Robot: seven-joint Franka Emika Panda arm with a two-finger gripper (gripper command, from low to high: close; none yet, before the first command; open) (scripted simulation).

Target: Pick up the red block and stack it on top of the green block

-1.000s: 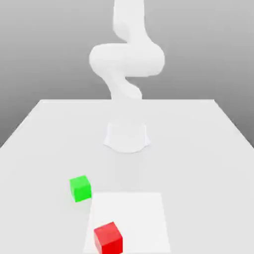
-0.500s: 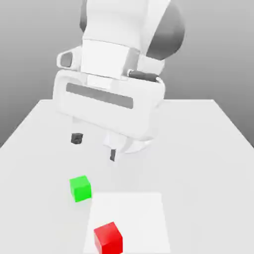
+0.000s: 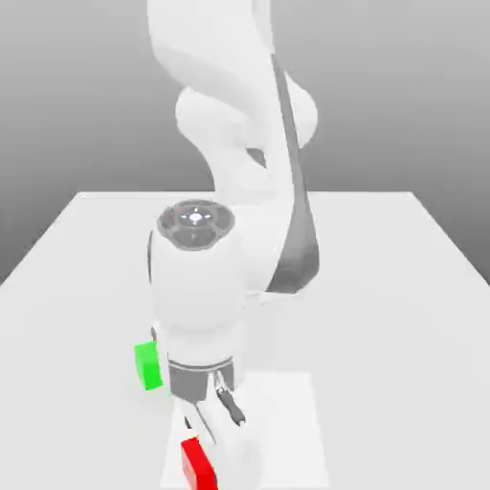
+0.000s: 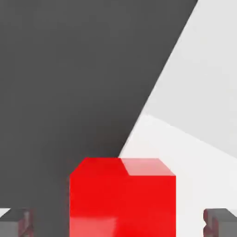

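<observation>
A two-finger gripper [image 4: 119, 223] is standing open around a bright-red block [image 3: 198, 466] at the lower left of the exterior view's frame, its fingers [image 4: 221, 223] spreading wider than the cube and leaving a gap on either side, so that it is holding nothing. The hand is pointing down toward the tabletop, partly covering the red block. Above it, the thick white wrist [image 3: 196, 287] is standing nearly upright left of center, a dark round cap [image 3: 195, 222] facing up at its top. The white arm [image 3: 206, 48] is reaching down from the frame's upper edge, a dark gray panel [image 3: 299, 230] running along its right side. The red block is resting on a white square [image 3: 287, 421] at the bottom of the frame. A bright-green block [image 3: 147, 366] is sitting on the pale table [image 3: 392, 306], farther up and to the left, partly hidden behind the arm.
</observation>
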